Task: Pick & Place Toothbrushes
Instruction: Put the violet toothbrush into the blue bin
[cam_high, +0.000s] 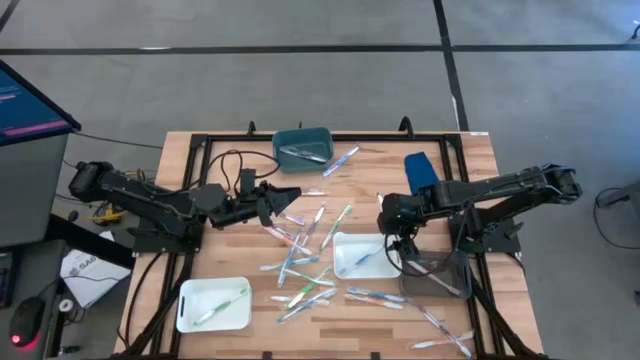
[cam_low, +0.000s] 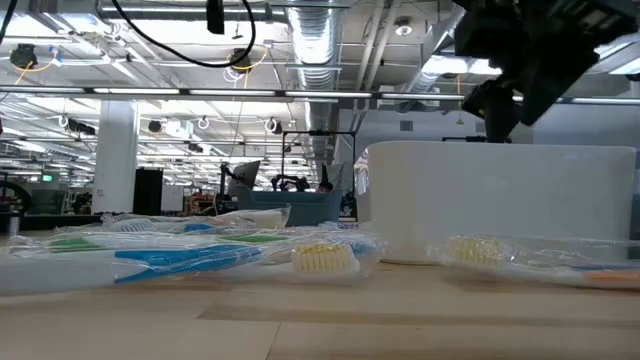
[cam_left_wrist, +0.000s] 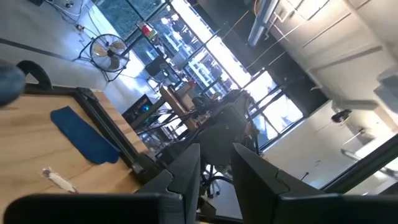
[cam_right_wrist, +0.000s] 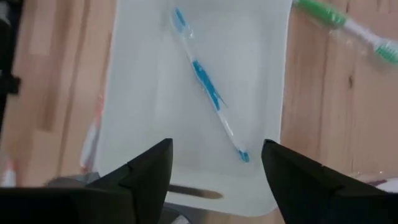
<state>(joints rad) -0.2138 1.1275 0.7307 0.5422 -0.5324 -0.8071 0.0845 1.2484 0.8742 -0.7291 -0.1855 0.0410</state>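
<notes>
**Inspector:** Four trays were noted on the table (cam_high: 480, 150): a teal tray (cam_high: 303, 146), a white tray (cam_high: 214, 305) at the near left, a centre white tray (cam_high: 358, 254) and a clear tray (cam_high: 436, 276). Loose toothbrushes (cam_high: 300, 262) lay scattered between them.

**Clerk:** And the grippers?

**Inspector:** Right gripper (cam_right_wrist: 214, 163) hung over the centre white tray, fingers spread, nothing held; a blue toothbrush (cam_right_wrist: 208, 87) lay inside, apart from them. Left gripper (cam_high: 291, 195) hovered at the scatter's far edge; it was slightly open.

**Clerk:** Handling?

**Inspector:** Judged light, stiff, slender, likely slippery. Best pinched mid-handle, across its width, clear of the bristle head.
</notes>
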